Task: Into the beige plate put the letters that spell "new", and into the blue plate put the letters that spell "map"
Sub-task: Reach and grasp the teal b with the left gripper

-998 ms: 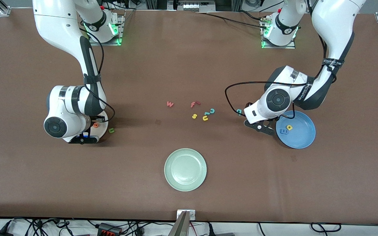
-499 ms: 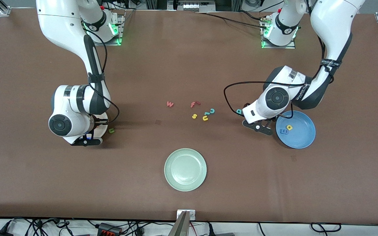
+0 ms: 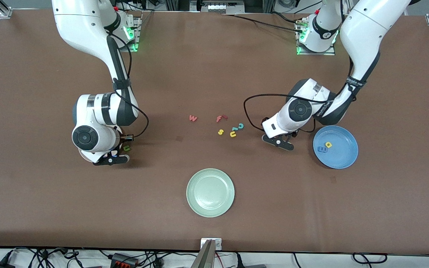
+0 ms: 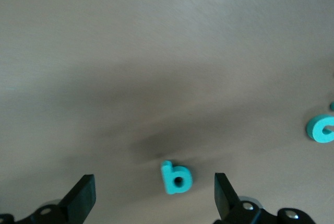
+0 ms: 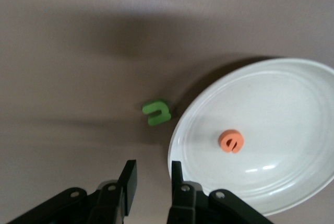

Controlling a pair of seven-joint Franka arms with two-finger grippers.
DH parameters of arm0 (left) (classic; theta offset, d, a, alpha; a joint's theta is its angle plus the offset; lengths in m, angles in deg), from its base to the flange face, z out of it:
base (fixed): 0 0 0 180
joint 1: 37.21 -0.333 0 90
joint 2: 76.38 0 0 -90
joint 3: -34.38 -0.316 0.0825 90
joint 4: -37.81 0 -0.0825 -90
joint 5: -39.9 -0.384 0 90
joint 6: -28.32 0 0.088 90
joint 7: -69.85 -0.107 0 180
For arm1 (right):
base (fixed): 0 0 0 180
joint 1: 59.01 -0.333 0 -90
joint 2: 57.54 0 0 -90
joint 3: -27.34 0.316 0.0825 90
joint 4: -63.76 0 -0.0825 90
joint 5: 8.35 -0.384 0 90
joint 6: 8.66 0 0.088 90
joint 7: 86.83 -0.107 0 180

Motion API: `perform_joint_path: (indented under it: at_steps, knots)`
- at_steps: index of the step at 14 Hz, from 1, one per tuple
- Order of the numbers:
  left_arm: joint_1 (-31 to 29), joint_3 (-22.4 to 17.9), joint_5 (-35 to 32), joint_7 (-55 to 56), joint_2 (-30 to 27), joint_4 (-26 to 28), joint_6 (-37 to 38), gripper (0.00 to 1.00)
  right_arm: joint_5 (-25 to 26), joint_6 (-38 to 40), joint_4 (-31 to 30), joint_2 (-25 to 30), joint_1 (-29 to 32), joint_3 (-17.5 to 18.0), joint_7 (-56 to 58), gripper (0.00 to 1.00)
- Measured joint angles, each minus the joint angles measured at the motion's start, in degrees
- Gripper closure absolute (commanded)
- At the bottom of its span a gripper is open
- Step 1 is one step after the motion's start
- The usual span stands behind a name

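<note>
My left gripper hangs open over the teal p, which lies flat between its fingers without touching them. The wrist hides that p in the front view. The blue plate holds the blue m and the yellow a. My right gripper stands open by a narrow gap with nothing in it, beside the rim of the beige plate. The orange e lies in that plate. The green n rests on the table just off the rim. The pink w lies mid-table.
A red f, yellow s, yellow u and teal c cluster mid-table between the arms. A pale green plate sits nearer the front camera. The right arm covers most of the beige plate in the front view.
The right gripper has drawn off the beige plate toward the green n, leaving the orange e inside. The left gripper has moved from the blue plate's rim to over the teal p.
</note>
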Motion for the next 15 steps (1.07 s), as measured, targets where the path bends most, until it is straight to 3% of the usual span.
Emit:
perform_joint_path:
  at_steps: [1,2,7,8,12,15]
  knots:
    - [0.5,0.0,-0.4,0.0,0.3,0.2,-0.2,0.28,0.0,-2.1,0.0,-0.1,0.3,0.0,0.6,0.0]
    - [0.7,0.0,-0.8,0.2,0.3,0.5,-0.2,0.34,0.0,-4.0,0.0,-0.3,0.6,0.0,1.1,0.0]
    - [0.8,-0.1,-1.4,1.4,0.8,2.1,-1.2,0.39,-1.4,-9.8,0.2,-3.3,0.6,1.3,5.7,0.0]
    - [0.7,-0.1,-1.4,1.4,1.1,2.1,-1.8,0.44,-1.5,-10.2,0.3,-3.8,0.6,1.9,8.4,0.0]
    - [0.6,-0.2,-1.7,1.6,1.6,2.1,-2.7,0.8,-1.6,-10.7,0.5,-4.4,0.7,3.3,19.5,0.0]
    - [0.4,-0.2,-1.9,1.6,1.3,2.1,-2.2,0.86,-1.6,-11.3,0.5,-4.6,0.7,3.5,24.1,0.0]
